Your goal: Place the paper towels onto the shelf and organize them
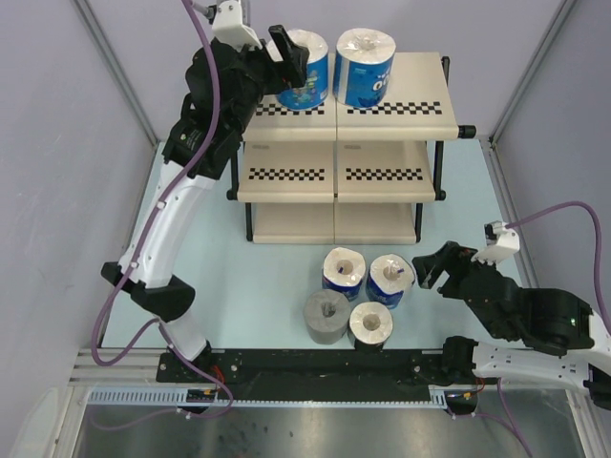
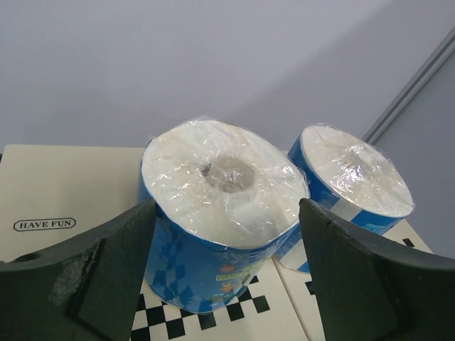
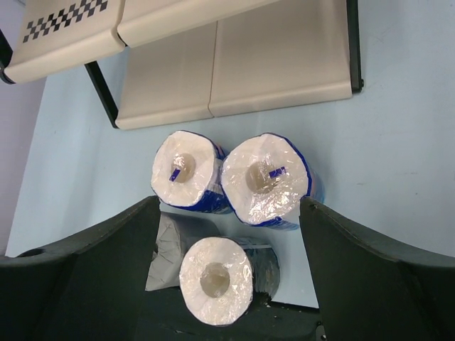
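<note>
Left gripper (image 2: pixel 227 209) jaws stood apart, flanking a blue-wrapped roll (image 2: pixel 224 181) set on end atop the shelf (image 2: pixel 64 181), close beside a second roll (image 2: pixel 355 174), likely to save room; right gripper (image 3: pixel 229 204), spread and empty, hovered over four rolls (image 3: pixel 264 177) on the table (image 3: pixel 398 142), probably lining up the next pick

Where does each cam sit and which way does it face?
Top external: above and behind the robot, looking down on shelf and table; left arm, right arm show.
Left wrist: at the top tier, facing nearer blue roll and farther blue roll; left pincer flanks the nearer.
Right wrist: above the table, looking down on four loose rolls; right pincer frames them.
Shared: top external and right wrist see those four.
</note>
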### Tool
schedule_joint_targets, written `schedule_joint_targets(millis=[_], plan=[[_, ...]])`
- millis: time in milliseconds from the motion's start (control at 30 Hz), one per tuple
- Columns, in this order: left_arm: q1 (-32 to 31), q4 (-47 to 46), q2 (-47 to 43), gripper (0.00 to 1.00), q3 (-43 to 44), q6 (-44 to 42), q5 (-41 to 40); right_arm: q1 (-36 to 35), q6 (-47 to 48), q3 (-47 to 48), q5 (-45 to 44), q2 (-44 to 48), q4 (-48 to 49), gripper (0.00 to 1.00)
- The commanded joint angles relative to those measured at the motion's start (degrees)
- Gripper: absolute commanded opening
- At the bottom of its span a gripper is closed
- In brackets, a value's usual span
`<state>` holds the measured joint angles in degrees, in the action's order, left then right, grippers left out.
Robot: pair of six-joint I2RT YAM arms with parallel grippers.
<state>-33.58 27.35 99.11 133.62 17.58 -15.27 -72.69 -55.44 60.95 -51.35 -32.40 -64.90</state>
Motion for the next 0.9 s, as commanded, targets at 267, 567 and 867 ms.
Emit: schedule_joint_targets(millis=[267, 567, 867], plan=[[0.3, -7.0, -13.4, 0.91, -8.1, -0.9, 4.6, -0.2, 3.8, 0.1, -0.1, -0.7, 3.5, 0.85], [0.2, -12.1, -38.6, 0.99, -52.1, 3.7, 7.9, -0.3, 4.6, -2.1, 0.0, -12.4, 6.8, 0.88], [-4.4, -16.2, -49.7, 1.00, -84.1, 14.1, 10.3, 6.7, 6.7, -7.3, 10.7, -18.0, 17.0, 0.89]])
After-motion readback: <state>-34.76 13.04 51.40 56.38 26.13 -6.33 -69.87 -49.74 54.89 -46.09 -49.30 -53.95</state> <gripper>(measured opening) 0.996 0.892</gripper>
